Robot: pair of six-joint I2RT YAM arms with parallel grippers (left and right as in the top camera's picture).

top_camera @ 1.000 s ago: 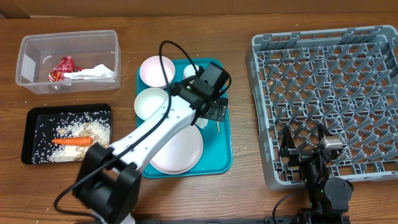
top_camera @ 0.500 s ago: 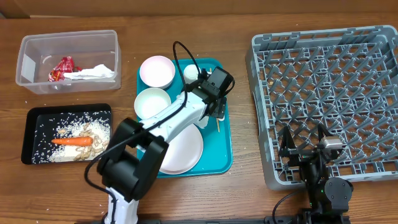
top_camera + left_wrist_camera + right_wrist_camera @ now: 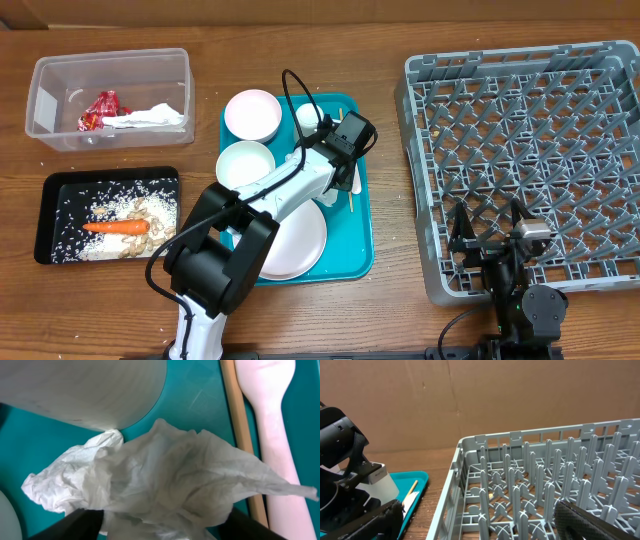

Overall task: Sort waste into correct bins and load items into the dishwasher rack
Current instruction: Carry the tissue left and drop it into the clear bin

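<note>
My left gripper (image 3: 336,156) is low over the teal tray (image 3: 356,250), beside the small white cup (image 3: 307,115). In the left wrist view its open gripper (image 3: 160,527) straddles a crumpled white napkin (image 3: 160,475), one dark finger on each side. The cup (image 3: 80,390) is just beyond the napkin. Two white bowls (image 3: 252,113) (image 3: 245,165) and the large plate (image 3: 295,240) lie on the tray. The clear tub (image 3: 45,95) holds a red wrapper (image 3: 100,108) and a napkin (image 3: 150,118). The black tray (image 3: 50,215) holds a carrot (image 3: 115,227) and rice. My right gripper (image 3: 490,228) rests open at the grey rack's (image 3: 415,180) near edge.
A wooden chopstick (image 3: 240,420) and a pale spoon (image 3: 270,425) lie on the teal tray right of the napkin. From the right wrist, the rack's (image 3: 470,445) upright pegs fill the foreground, with a cardboard wall behind. Rice grains dot the wood near the black tray.
My left gripper has come down lower over the teal tray, and its jaws have narrowed around the napkin. The right arm has not moved.
</note>
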